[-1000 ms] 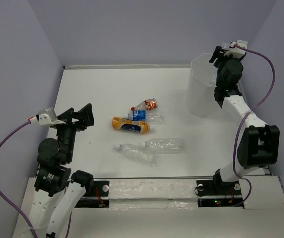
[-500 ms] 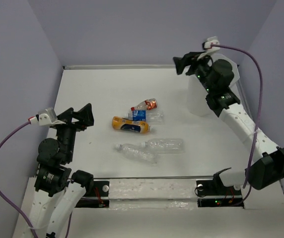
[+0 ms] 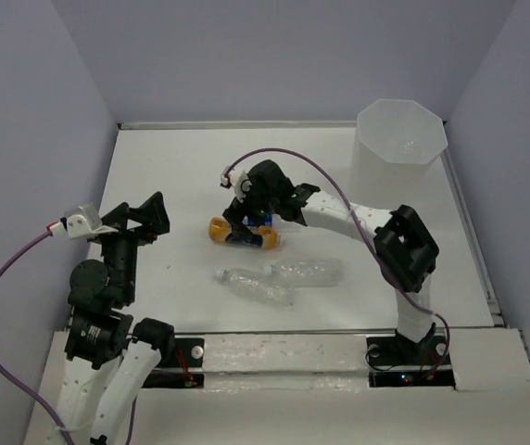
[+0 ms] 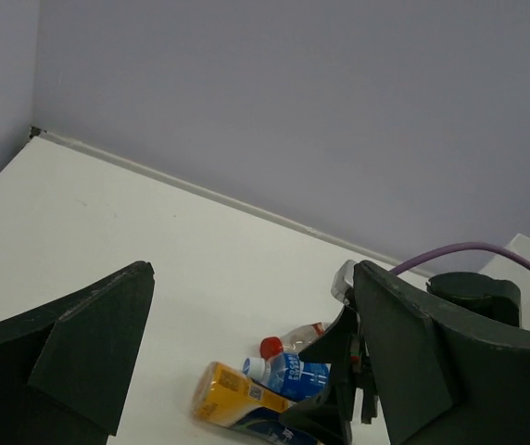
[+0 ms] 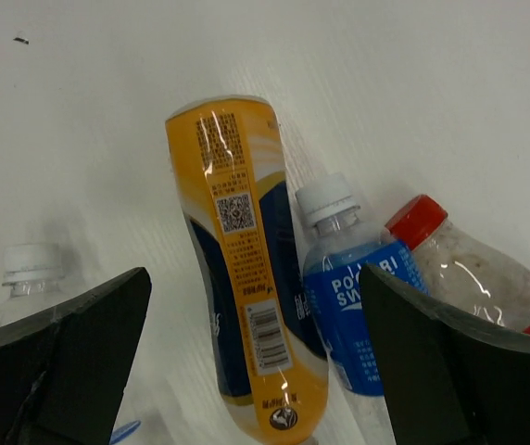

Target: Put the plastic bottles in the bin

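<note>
My right gripper (image 3: 251,225) is open and hangs low over the bottle cluster in mid-table. In the right wrist view its gripper (image 5: 256,371) straddles the orange-yellow labelled bottle (image 5: 246,297) and the blue-labelled, white-capped bottle (image 5: 362,287); neither is gripped. A red-capped bottle (image 5: 469,269) lies just beyond the right finger. Two clear unlabelled bottles (image 3: 307,271) (image 3: 251,285) lie nearer the front. The bin (image 3: 402,133) stands at the far right corner. My left gripper (image 3: 152,218) is open and empty, left of the cluster; its wrist view shows the orange-yellow bottle (image 4: 233,400).
Grey walls close the table on the left, back and right. A clear bottle's white cap (image 5: 29,269) shows beside my right gripper's left finger. My right arm stretches across the table from its base (image 3: 404,348) to the cluster.
My right arm has swung from above the bin down and left to the bottle cluster in mid-table. Its gripper stays open. The left arm has barely moved.
</note>
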Robot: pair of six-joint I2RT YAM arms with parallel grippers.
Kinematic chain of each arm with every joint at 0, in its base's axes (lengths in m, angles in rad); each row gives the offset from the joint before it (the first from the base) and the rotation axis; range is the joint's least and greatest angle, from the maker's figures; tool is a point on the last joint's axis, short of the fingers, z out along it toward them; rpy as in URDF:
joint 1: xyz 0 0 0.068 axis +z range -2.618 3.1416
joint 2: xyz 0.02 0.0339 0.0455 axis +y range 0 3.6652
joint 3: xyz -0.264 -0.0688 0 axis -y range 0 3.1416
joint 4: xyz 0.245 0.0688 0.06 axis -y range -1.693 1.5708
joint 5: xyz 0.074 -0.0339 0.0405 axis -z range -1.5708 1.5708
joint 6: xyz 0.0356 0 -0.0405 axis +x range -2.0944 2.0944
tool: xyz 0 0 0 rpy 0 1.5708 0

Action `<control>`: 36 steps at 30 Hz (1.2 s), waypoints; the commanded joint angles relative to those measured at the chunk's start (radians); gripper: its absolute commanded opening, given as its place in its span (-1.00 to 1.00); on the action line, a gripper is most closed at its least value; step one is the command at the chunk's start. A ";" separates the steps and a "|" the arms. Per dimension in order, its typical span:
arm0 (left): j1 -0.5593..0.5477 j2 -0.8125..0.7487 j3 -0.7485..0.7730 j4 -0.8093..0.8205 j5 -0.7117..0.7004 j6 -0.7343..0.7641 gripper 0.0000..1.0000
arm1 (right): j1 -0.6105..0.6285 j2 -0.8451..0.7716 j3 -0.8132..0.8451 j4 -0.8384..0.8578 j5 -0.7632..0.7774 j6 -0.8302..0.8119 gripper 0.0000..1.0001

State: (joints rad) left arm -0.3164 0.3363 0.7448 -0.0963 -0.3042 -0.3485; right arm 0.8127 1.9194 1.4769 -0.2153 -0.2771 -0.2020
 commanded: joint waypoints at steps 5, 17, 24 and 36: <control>0.014 -0.019 0.011 0.033 -0.015 0.022 0.98 | 0.063 0.157 0.258 -0.117 0.001 -0.103 0.99; 0.014 -0.028 0.011 0.032 -0.007 0.019 0.98 | 0.126 0.274 0.355 -0.180 0.050 -0.142 0.74; 0.011 -0.031 0.008 0.033 0.007 0.014 0.98 | 0.161 0.322 0.399 -0.191 0.084 -0.149 0.57; 0.008 -0.033 0.010 0.032 0.001 0.013 0.98 | 0.171 0.414 0.456 -0.210 0.113 -0.181 0.58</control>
State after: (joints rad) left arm -0.3065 0.3157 0.7448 -0.0975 -0.3069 -0.3458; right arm 0.9760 2.3032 1.8698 -0.4118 -0.1886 -0.3557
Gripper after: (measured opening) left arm 0.989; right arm 0.843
